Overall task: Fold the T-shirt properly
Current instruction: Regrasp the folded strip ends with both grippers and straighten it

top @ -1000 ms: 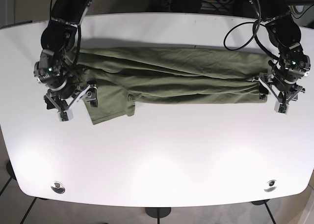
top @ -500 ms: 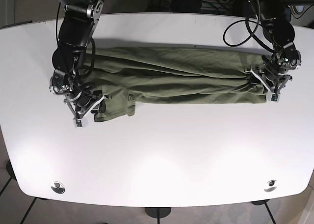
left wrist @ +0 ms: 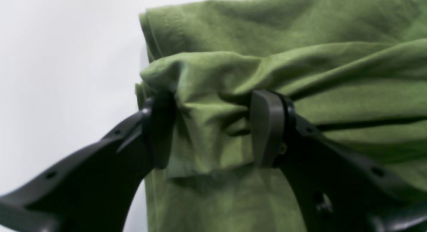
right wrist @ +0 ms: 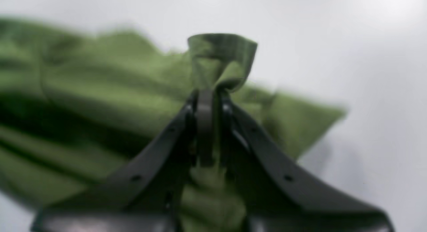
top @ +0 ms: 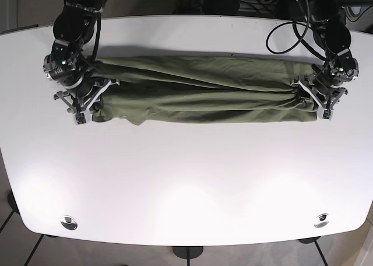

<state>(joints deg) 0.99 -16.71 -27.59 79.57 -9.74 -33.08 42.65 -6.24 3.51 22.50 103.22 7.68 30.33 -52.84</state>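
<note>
The olive-green T-shirt (top: 204,91) lies as a long folded band across the white table (top: 186,178). In the base view my right gripper (top: 87,105) sits at the band's left end. The right wrist view shows that gripper (right wrist: 205,102) shut on a pinch of the T-shirt (right wrist: 222,58), with a loop of cloth standing above the fingertips. My left gripper (top: 319,100) is at the band's right end. There its fingers (left wrist: 267,132) stand apart, pressed into the T-shirt (left wrist: 213,142), with a bunched fold between them.
The table's front half stretches wide below the shirt. Two round metal fittings (top: 69,222) sit near the front corners. Black cables (top: 291,32) loop from the arm at the back right.
My right gripper closed on the sleeve flap that hung below the band and drew it up and left. The flap no longer sticks out. My left gripper stays at the right end.
</note>
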